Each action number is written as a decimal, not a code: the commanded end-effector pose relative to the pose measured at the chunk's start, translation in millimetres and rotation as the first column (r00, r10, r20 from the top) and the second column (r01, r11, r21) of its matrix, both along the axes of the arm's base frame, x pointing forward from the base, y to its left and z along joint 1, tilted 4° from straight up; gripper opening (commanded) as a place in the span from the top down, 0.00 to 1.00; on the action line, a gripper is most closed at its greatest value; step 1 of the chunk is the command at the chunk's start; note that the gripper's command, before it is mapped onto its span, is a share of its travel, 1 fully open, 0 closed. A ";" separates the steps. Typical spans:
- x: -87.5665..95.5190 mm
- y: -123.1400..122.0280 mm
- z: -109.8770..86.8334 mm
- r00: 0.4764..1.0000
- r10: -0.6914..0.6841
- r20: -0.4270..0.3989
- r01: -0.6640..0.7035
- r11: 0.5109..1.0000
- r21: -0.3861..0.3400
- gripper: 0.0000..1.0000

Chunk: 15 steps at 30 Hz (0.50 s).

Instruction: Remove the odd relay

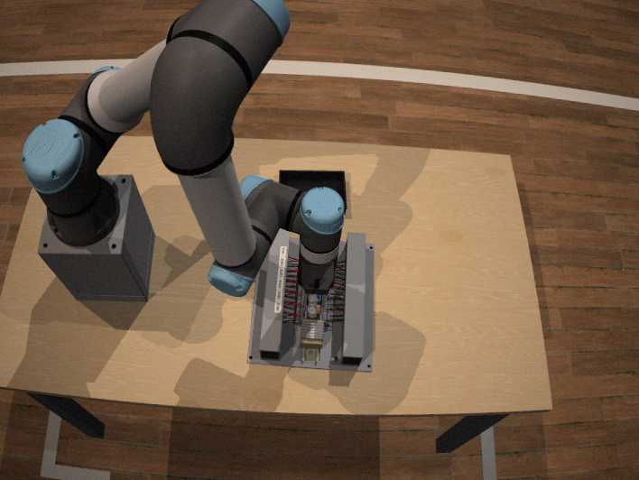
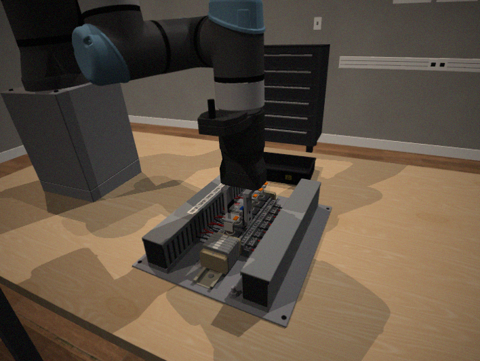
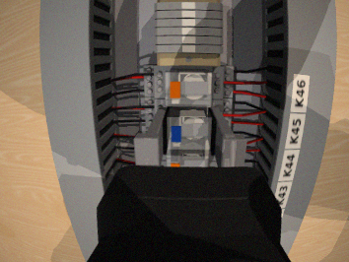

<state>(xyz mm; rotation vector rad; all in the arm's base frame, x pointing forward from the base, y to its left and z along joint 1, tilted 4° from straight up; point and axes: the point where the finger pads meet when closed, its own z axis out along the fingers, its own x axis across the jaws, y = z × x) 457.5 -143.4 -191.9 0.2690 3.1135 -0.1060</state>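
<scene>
Between half-open fingers [image 2: 247, 207]: blue-button relay [image 1: 313, 298] [image 2: 239, 208] [image 3: 189, 135], clamped from both sides.
</scene>
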 end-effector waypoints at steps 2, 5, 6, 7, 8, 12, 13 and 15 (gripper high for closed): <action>1.2 -1.0 1.6 1.000 -0.001 -0.004 0.001 1.000 -0.002 1.00; 1.4 -1.0 1.6 1.000 -0.001 -0.012 0.001 1.000 -0.001 1.00; 1.5 -1.0 1.6 1.000 -0.002 -0.016 0.002 1.000 0.000 1.00; 1.6 -1.1 1.7 1.000 -0.002 -0.019 0.002 1.000 0.000 1.00; 1.7 -1.1 1.7 1.000 -0.002 -0.022 0.002 1.000 0.001 1.00; 1.9 -1.1 1.8 1.000 -0.002 -0.027 0.002 1.000 0.002 1.00; 1.9 -1.1 1.8 1.000 -0.002 -0.027 0.002 1.000 0.002 1.00; 1.9 -1.1 1.8 1.000 -0.002 -0.027 0.002 1.000 0.002 1.00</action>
